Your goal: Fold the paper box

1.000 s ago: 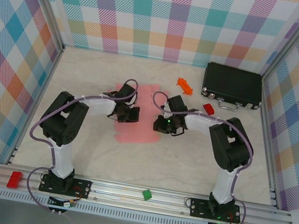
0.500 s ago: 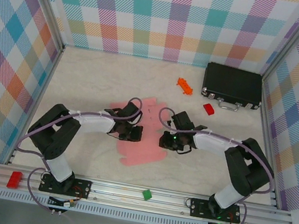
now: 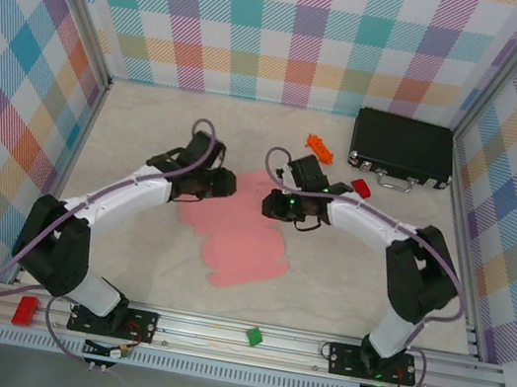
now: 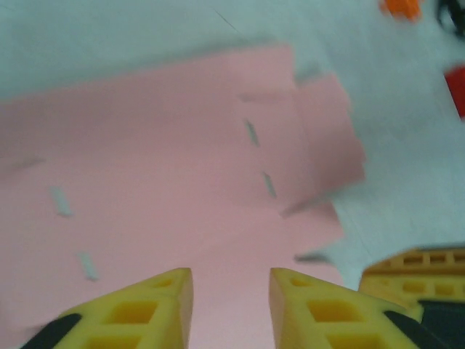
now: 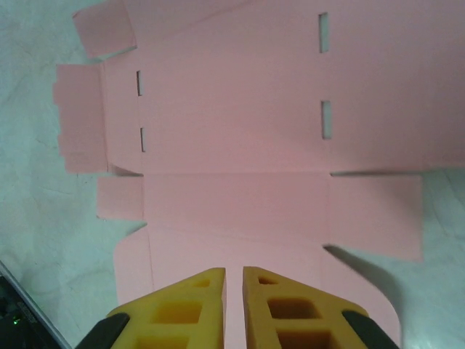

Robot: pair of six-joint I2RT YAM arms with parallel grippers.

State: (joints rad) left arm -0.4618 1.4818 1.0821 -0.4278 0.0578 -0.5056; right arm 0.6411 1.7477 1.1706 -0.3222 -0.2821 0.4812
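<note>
The paper box (image 3: 240, 240) is a flat pink notched sheet with flaps, lying unfolded on the table in the middle. My left gripper (image 3: 217, 184) hovers over its far left corner. In the left wrist view its jaws (image 4: 231, 280) stand open with only the sheet (image 4: 160, 167) below them. My right gripper (image 3: 275, 204) is over the sheet's far right edge. In the right wrist view its yellow fingers (image 5: 234, 275) stand almost together with a thin slit, above the flat sheet (image 5: 240, 123), and nothing shows between them.
A black hard case (image 3: 402, 147) lies at the back right. An orange bit (image 3: 319, 147) and a red bit (image 3: 360, 186) lie near it. A green block (image 3: 255, 334) and a red block (image 3: 25, 309) sit on the front rail. Checked walls enclose the table.
My left gripper has opened and drawn back towards the far left. The right gripper has moved back too. The sheet, dragged nearer over the last second, now lies flat.
</note>
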